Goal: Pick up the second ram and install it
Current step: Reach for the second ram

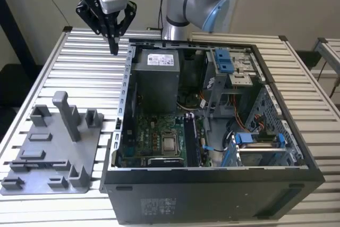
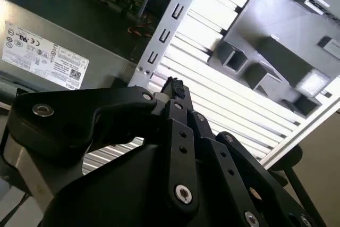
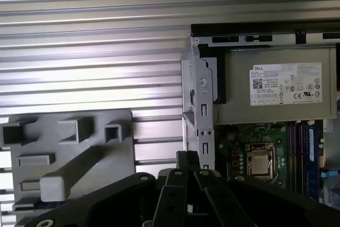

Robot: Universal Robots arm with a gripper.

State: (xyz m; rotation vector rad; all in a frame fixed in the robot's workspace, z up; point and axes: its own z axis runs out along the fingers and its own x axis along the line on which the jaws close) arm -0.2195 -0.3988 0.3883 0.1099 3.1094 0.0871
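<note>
My gripper (image 1: 113, 48) hangs above the slatted table, just outside the open computer case (image 1: 127, 78) on the exterior view's left, level with the grey power supply (image 1: 156, 78). Its black fingers meet at the tips with nothing between them, as both wrist views show (image 2: 174, 86) (image 3: 187, 158). Inside the case, dark narrow sticks (image 1: 190, 141) stand in the long slots beside the processor (image 1: 170, 143) on the green motherboard (image 1: 154, 131). They appear in the first wrist view as dark and blue strips (image 3: 311, 152). I cannot tell whether any of them is the second ram.
A grey plastic fixture (image 1: 53, 152) with posts and pockets lies on the table on the exterior view's left of the case; a thin memory stick sits across two of its pockets. The case's thin metal wall (image 3: 204, 110) stands close to the fingertips. Drive cages and blue brackets (image 1: 226, 62) fill the case's other side.
</note>
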